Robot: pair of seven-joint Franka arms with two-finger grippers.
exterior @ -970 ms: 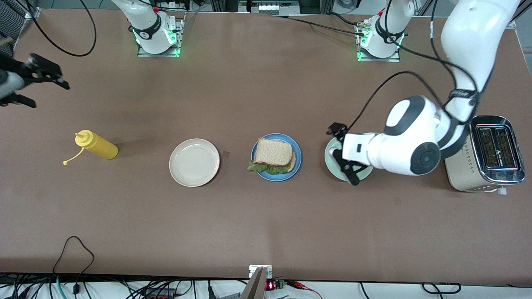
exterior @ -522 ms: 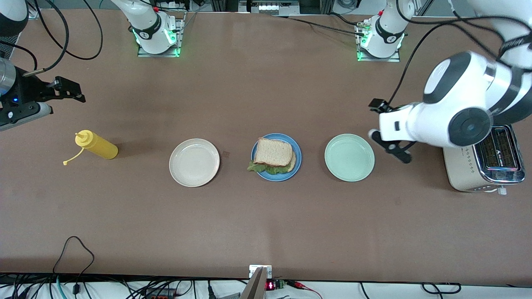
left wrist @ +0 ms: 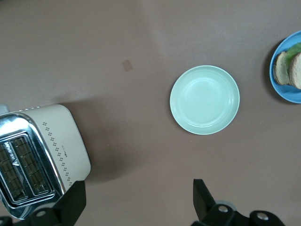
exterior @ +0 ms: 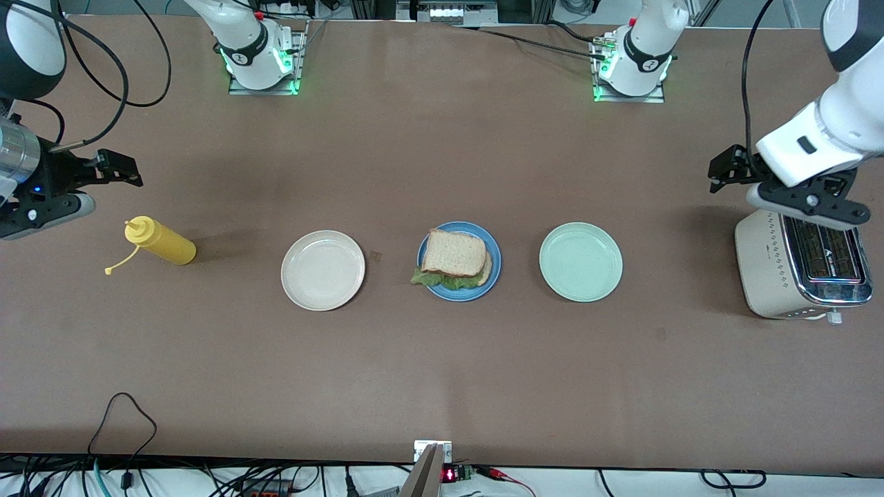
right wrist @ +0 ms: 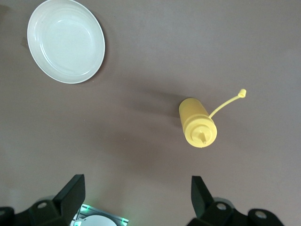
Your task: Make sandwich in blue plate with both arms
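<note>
Sandwich (exterior: 456, 259) on blue plate (exterior: 491, 266); no writing legible on toaster (exterior: 801, 266).

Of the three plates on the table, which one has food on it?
The blue plate, in the middle of the row, carries the sandwich. The cream-white plate and the mint-green plate beside it carry nothing.

Brown table (exterior: 442, 366) carries mustard bottle (exterior: 160, 241), three plates — cream (exterior: 322, 270), blue plate (exterior: 493, 257), mint (exterior: 580, 261) — and toaster (exterior: 801, 266).
</note>
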